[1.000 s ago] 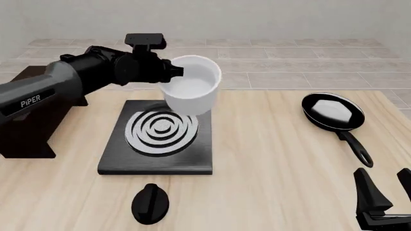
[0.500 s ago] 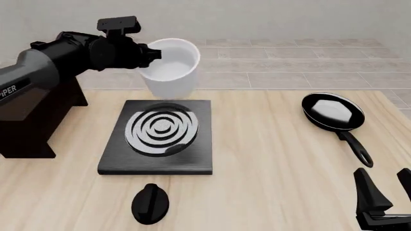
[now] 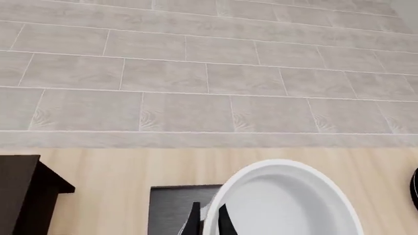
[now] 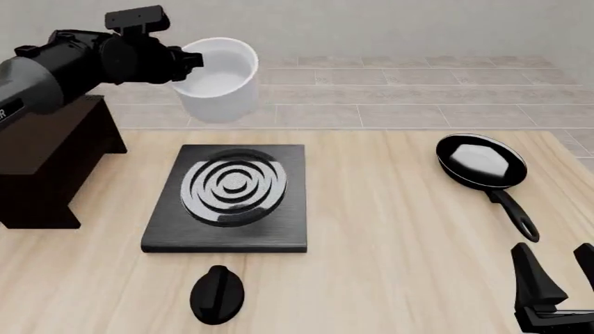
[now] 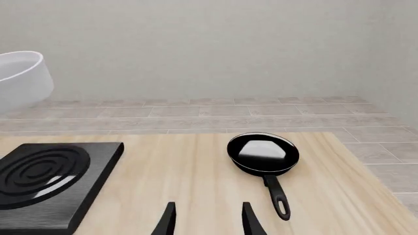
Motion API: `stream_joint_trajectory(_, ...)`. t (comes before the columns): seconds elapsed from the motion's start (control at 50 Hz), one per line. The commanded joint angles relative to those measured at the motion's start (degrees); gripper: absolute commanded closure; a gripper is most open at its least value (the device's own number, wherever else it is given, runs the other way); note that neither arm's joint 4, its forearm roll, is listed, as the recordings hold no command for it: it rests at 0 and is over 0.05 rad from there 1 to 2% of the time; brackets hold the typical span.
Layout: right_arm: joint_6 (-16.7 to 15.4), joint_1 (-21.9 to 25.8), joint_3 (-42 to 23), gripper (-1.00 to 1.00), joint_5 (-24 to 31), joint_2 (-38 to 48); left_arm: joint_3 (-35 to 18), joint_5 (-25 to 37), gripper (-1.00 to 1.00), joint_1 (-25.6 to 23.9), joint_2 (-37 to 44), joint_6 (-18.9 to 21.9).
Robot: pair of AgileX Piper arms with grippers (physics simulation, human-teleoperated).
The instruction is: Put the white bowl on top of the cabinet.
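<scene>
White bowl (image 4: 219,78) held aloft by the left hand (image 4: 186,61), which pinches its rim with one finger inside and one outside, so the bowl hangs clear above the far edge of the tabletop (image 4: 390,229), behind the stove plate (image 4: 227,196), to the right of the cabinet (image 4: 46,163) at the left edge. Height looks chosen to clear the cabinet's flat top. Right hand (image 5: 207,220) idles spread, empty, near the frying pan (image 4: 483,165).

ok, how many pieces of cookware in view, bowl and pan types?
2. The white bowl is held in the air by the left gripper, near the cabinet. The frying pan sits on the table's right side.
</scene>
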Motion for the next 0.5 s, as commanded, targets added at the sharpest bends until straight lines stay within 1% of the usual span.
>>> stream_joint_trajectory(0.02,0.0,0.0,0.0,-1.0,0.0,0.0,-2.9,0.3,1.0,3.8,1.0,1.1)
stream_joint_trajectory(0.5,0.0,0.0,0.0,-1.0,0.0,0.0,-4.9,1.3,1.0,9.9,1.1,1.5)
